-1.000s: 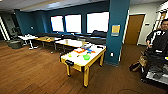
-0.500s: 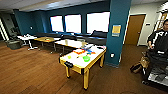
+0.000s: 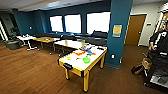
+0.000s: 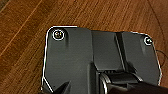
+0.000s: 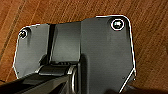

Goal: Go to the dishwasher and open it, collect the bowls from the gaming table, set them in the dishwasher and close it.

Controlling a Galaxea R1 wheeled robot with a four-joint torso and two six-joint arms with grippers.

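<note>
The gaming table [image 3: 75,65], white-topped with a yellow edge and yellow legs, stands in the middle of the head view on a wooden floor. A bright green bowl [image 3: 86,60] sits on its near right part. A smaller lime bowl [image 3: 68,58] lies toward its left edge, and colourful game pieces [image 3: 83,52] lie behind both. The dishwasher is out of view. Both wrist views look down on my own dark plates over brown floorboards [image 4: 22,30] [image 5: 150,22].
A blue pillar [image 3: 120,32] rises just right of the table. A person [image 3: 160,40] stands at the right edge by a dark cart [image 3: 157,72], with a bag [image 3: 142,66] on the floor. More tables [image 3: 71,43] [image 3: 45,39] line the windows, and a wooden door [image 3: 135,28] is behind.
The whole head view has shifted slightly, so the camera moved; the gaming table looks a little nearer. Nothing on it has moved.
</note>
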